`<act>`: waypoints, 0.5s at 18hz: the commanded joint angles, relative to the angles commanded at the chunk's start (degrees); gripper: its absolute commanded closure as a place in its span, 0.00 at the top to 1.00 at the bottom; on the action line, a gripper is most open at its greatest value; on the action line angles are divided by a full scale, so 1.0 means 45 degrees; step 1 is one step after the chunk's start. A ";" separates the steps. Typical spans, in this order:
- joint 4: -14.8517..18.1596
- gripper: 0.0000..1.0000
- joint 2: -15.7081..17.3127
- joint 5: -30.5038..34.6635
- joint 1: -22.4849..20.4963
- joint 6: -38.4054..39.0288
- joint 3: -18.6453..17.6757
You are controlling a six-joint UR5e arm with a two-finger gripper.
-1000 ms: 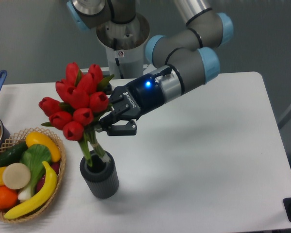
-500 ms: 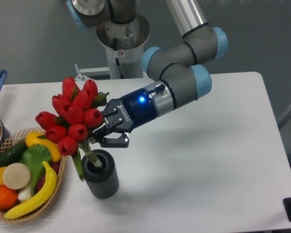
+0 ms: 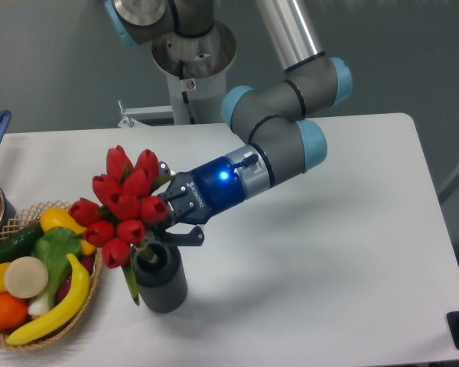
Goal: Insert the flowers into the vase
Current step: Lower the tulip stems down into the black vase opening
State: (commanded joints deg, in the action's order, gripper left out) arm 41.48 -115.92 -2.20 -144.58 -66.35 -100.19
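Camera is showing the gripper (image 3: 170,223) clamping the flowers (image 3: 122,206) high on their likely light, bendy stems, just above the vase (image 3: 159,280).

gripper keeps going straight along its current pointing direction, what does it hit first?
The gripper points left and slightly down, shut on the flowers above the vase. Past the bunch, the first thing in line looks like the fruit basket, though depth is unclear.

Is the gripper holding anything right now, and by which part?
Yes. The gripper is shut on the flowers, gripping the bunch at the stems just below the red tulip heads, directly above the mouth of the vase.
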 joint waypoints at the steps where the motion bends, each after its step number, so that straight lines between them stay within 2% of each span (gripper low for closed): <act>1: 0.0000 0.30 -0.0059 0.0039 0.0000 -0.0195 -0.0059; 6: 0.0000 0.31 -0.0353 0.0156 -0.0039 -0.1016 -0.0624; 9: 0.0000 0.31 -0.0566 0.0662 -0.0058 -0.1036 -0.0645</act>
State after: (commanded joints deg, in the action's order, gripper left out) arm 41.48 -118.47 0.78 -144.84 -71.01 -103.09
